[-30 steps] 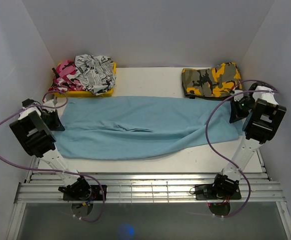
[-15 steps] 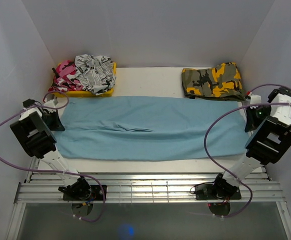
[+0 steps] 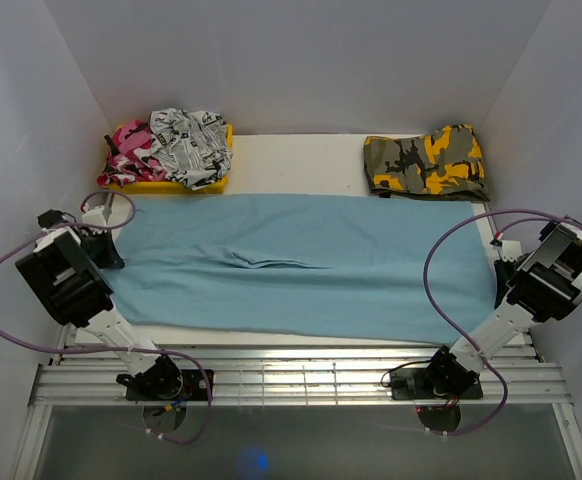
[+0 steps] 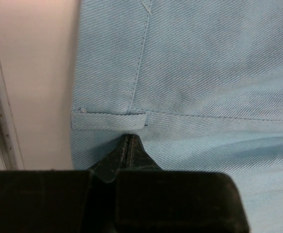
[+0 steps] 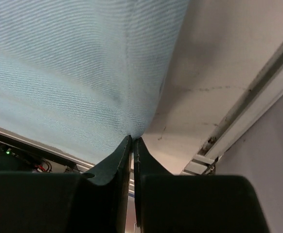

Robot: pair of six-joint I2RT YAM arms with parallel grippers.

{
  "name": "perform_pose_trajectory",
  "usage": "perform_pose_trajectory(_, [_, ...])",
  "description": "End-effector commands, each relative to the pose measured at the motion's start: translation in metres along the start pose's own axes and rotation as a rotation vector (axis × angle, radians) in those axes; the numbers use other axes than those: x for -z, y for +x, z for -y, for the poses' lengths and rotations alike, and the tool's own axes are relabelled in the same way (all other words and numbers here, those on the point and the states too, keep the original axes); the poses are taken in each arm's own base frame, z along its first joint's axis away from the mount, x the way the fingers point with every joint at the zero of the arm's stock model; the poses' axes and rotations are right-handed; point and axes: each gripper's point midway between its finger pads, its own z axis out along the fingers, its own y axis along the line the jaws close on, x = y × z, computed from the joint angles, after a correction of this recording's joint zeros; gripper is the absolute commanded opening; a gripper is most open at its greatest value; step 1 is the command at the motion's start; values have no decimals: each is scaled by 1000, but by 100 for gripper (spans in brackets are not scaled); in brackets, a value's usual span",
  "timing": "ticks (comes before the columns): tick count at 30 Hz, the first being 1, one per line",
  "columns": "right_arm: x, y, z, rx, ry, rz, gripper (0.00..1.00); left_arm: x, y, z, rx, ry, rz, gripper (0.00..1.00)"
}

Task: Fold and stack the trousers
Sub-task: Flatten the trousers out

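Trousers (image 3: pixel 301 265) lie spread flat between the two grippers. The left gripper (image 4: pixel 128 141) is clenched on their stitched edge, with the cloth running on ahead of its tips. The right gripper (image 5: pixel 132 141) pinches a corner of the far end, with bare table (image 5: pixel 214 63) just beside its tips

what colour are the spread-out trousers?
The trousers are plain light blue; clearest in the top view.
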Motion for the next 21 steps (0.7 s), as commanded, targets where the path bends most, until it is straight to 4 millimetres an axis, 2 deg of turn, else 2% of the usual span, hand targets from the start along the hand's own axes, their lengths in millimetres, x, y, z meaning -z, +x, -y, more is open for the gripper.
perform_pose_trajectory(1, [-12,-4,34,10,99,0,8,8,65,-34,0,-127,-174,0])
perform_pose_trajectory(4, [-16,-10,36,23,102,1,8,16,69,-34,-8,-130,-165,0])
perform_pose_trajectory(7, [-15,-16,37,45,118,9,8,19,68,-23,-30,-75,-154,0])
perform_pose_trajectory(10, [-10,-20,36,89,122,15,9,25,63,-8,-49,-6,-133,18])
perform_pose_trajectory(11, [-1,-26,41,97,149,34,23,31,59,-2,-55,22,-133,26])
perform_pose_trajectory(12, [4,-32,41,110,149,57,32,38,52,0,-80,26,-109,37])
perform_pose_trajectory(13, [11,-35,40,135,147,73,48,43,44,8,-103,62,-72,43])
perform_pose_trajectory(15, [31,-47,46,160,188,117,62,59,33,16,-152,60,-28,60])
perform_pose_trajectory(16, [37,-51,46,180,194,124,70,64,28,19,-191,69,-6,61])
perform_pose_trajectory(17, [42,-51,42,185,178,120,72,70,26,22,-214,71,0,62])
perform_pose_trajectory(18, [57,-62,46,200,200,159,73,75,20,21,-239,58,14,62])
perform_pose_trajectory(21, [77,-79,37,217,167,232,73,94,1,23,-329,32,74,63])
